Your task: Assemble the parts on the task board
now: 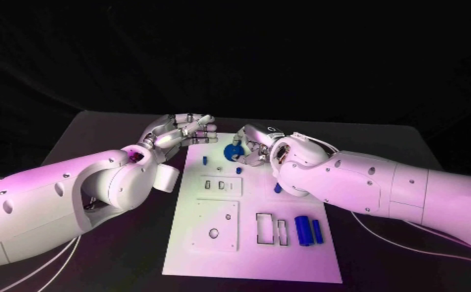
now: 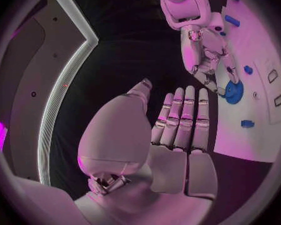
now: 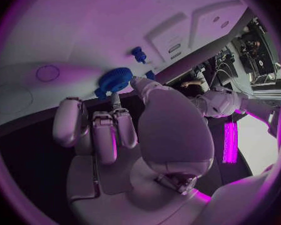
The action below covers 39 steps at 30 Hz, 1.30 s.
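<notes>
The right hand (image 1: pixel 257 148) is at the far end of the white task board (image 1: pixel 250 251), and its fingertips (image 3: pixel 118 116) pinch a blue gear (image 1: pixel 233 151) by the rim; in the right wrist view the gear (image 3: pixel 115 80) sits just at the tips, close over the board surface. I judge it is held by the edge so that its middle stays free for going down on a seat or a peg, but I cannot tell if it already touches the board.

The left hand (image 1: pixel 182 131) hovers near the far left corner of the board with nothing in it; its fingers (image 2: pixel 184 115) lie straight and side by side (probably it waits there so as not to disturb the right one).

The other parts wait on the board: two blue cylinders (image 1: pixel 308 229) near the right edge beside the rectangular slots, a small blue peg (image 1: pixel 239 169) and another small blue piece (image 1: pixel 205 160) near the gear; the black tabletop (image 1: pixel 393 135) carries everything. The next move, in my opinion, needs a careful alignment of the gear before letting go.
</notes>
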Motion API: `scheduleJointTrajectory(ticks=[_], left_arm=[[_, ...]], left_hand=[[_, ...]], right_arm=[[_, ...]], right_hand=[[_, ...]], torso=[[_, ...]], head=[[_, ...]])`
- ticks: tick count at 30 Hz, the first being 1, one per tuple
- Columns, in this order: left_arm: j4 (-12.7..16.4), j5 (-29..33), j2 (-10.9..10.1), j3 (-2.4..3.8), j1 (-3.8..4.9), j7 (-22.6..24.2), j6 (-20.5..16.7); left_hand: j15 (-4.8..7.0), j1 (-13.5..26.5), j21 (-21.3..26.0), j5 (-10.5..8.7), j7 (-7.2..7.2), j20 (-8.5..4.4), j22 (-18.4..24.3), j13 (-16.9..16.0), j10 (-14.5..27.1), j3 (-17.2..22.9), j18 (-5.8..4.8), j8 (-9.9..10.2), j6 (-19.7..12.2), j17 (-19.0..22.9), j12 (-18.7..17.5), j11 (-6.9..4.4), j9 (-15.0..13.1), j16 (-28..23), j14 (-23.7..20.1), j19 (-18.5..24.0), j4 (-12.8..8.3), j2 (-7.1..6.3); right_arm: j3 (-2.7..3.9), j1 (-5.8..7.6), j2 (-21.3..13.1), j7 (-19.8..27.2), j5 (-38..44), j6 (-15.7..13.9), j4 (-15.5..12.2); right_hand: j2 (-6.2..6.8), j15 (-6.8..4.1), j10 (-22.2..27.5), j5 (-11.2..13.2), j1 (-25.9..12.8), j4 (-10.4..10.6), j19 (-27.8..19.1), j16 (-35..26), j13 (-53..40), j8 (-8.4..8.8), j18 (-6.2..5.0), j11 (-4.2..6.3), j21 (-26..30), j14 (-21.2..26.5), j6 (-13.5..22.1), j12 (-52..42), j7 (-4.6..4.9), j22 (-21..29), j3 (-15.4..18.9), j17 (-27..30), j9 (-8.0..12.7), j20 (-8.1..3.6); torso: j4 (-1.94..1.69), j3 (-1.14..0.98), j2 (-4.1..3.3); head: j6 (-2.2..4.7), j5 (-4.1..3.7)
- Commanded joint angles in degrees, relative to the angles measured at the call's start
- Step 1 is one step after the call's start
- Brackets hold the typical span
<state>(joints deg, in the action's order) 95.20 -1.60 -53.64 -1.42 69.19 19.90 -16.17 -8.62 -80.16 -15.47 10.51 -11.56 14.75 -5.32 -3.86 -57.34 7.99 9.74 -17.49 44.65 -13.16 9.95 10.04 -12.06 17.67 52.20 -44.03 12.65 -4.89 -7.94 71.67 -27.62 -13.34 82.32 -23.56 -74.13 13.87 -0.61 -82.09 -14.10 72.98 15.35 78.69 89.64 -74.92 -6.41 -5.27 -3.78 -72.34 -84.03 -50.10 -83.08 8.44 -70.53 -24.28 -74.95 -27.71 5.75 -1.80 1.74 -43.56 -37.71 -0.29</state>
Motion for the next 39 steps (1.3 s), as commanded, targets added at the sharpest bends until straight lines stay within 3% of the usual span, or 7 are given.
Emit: scheduleJointTrajectory(ticks=[1,8,15,22,26,30,39], left_arm=[[0.2,-0.1,0.0,0.05,0.08,0.2,0.9],[0.1,-0.1,-0.1,0.05,0.08,0.2,0.9],[-0.3,-0.1,-0.3,0.04,0.07,0.3,0.9],[-0.6,-0.1,-0.5,0.03,0.06,0.3,0.9],[-0.7,-0.1,-0.3,0.03,0.05,0.4,1.2],[-0.9,-0.1,-0.2,0.02,0.04,0.4,1.3],[-2.2,0.0,-0.1,0.01,0.02,0.8,1.7]], left_hand=[[0.02,0.1,0.4,0.09,-1.27,0.23,0.0,-0.1,-0.2,-0.4,0.66,0.4,-0.4,0.0,-0.2,0.37,-0.1,-0.3,-0.5,-0.1,0.0,0.55],[0.02,0.1,0.4,0.09,-1.27,0.23,0.0,-0.1,-0.2,-0.4,0.66,0.4,-0.4,0.0,-0.2,0.37,-0.1,-0.3,-0.5,-0.1,0.0,0.55],[0.02,0.1,0.4,0.09,-1.27,0.23,0.0,-0.1,-0.2,-0.4,0.66,0.4,-0.4,0.0,-0.2,0.37,-0.1,-0.3,-0.5,-0.1,0.0,0.55],[0.00,0.1,0.4,0.08,-1.28,0.25,0.1,-0.1,-0.2,-0.5,0.66,0.4,-0.5,-0.1,-0.3,0.39,-0.1,-0.4,-0.6,0.0,0.0,0.58],[0.00,0.1,0.4,0.08,-1.28,0.25,0.1,-0.1,-0.2,-0.5,0.66,0.4,-0.5,-0.1,-0.3,0.39,-0.1,-0.4,-0.6,0.0,0.0,0.58],[0.00,0.1,0.4,0.08,-1.28,0.25,0.1,-0.1,-0.2,-0.5,0.66,0.4,-0.5,-0.1,-0.3,0.39,-0.1,-0.4,-0.6,0.0,0.0,0.58],[-0.01,0.0,0.4,0.09,-1.27,0.26,0.1,-0.1,-0.2,-0.6,0.67,0.3,-0.5,-0.1,-0.4,0.39,-0.1,-0.4,-0.6,0.0,0.0,0.63]], right_arm=[[-0.12,-0.14,-0.3,-0.3,-0.5,0.9,-0.2],[-0.11,-0.06,-3.3,3.5,-2.2,-6.4,-3.4],[0.10,0.68,-10.4,9.1,-9.0,-12.0,-9.5],[0.23,2.53,-20.1,12.1,-19.4,-5.6,-12.3],[0.23,2.76,-24.0,13.8,-22.7,-2.0,-12.2],[0.19,2.51,-26.5,15.1,-22.8,0.3,-11.4],[0.09,1.18,-27.6,14.8,-21.8,2.0,-8.3]], right_hand=[[-0.18,0.47,-0.4,-0.4,-0.6,0.3,0.3,0.4,-4.7,0.37,0.16,-0.14,-0.2,-6.0,0.3,-0.3,0.21,-0.1,0.0,-15.1,0.1,0.09],[-0.04,0.38,-0.9,-2.3,-0.1,-0.4,0.4,0.4,-5.3,0.11,0.17,-0.03,-0.3,-6.0,-0.2,-0.7,0.11,-0.3,-0.5,-15.1,0.3,0.04],[0.23,0.45,-0.6,-1.2,0.4,-0.9,0.1,0.4,-5.0,0.31,0.07,-0.12,0.2,-6.0,0.2,-0.6,0.21,0.0,-0.6,-15.1,0.7,0.07],[0.88,0.23,-0.7,0.3,3.0,-3.6,0.0,0.4,-5.2,-0.75,0.04,0.16,0.4,-6.0,-1.8,-0.6,-0.10,-0.1,-1.9,-15.1,0.8,-0.08],[1.45,0.15,-0.7,0.7,3.8,-4.7,-0.3,0.4,-5.2,-1.06,-0.05,0.26,0.9,-6.0,-2.4,-0.7,-0.22,0.2,-1.8,-15.1,0.9,-0.16],[1.79,0.13,-0.7,0.7,4.4,-5.6,-0.4,0.4,-5.2,-1.09,-0.06,0.28,1.0,-6.0,-2.5,-0.7,-0.23,0.2,-1.7,-15.1,1.0,-0.19],[1.67,0.40,-0.4,0.3,5.2,-6.8,-0.4,0.4,-4.9,-0.03,0.00,-0.11,1.0,-6.0,-0.5,-0.4,0.24,0.0,-1.6,-15.1,1.7,-0.02]], torso=[[0.01,0.03,0.02],[0.09,-0.01,0.11],[0.17,-0.09,0.25],[0.88,-0.22,0.70],[0.97,-0.44,0.85],[1.31,-0.65,1.01],[1.20,-1.08,1.19]], head=[[-0.01,-0.08],[0.08,-0.14],[0.47,-0.53],[0.23,-1.03],[0.18,-1.51],[-0.10,-1.43],[-0.30,-1.60]])
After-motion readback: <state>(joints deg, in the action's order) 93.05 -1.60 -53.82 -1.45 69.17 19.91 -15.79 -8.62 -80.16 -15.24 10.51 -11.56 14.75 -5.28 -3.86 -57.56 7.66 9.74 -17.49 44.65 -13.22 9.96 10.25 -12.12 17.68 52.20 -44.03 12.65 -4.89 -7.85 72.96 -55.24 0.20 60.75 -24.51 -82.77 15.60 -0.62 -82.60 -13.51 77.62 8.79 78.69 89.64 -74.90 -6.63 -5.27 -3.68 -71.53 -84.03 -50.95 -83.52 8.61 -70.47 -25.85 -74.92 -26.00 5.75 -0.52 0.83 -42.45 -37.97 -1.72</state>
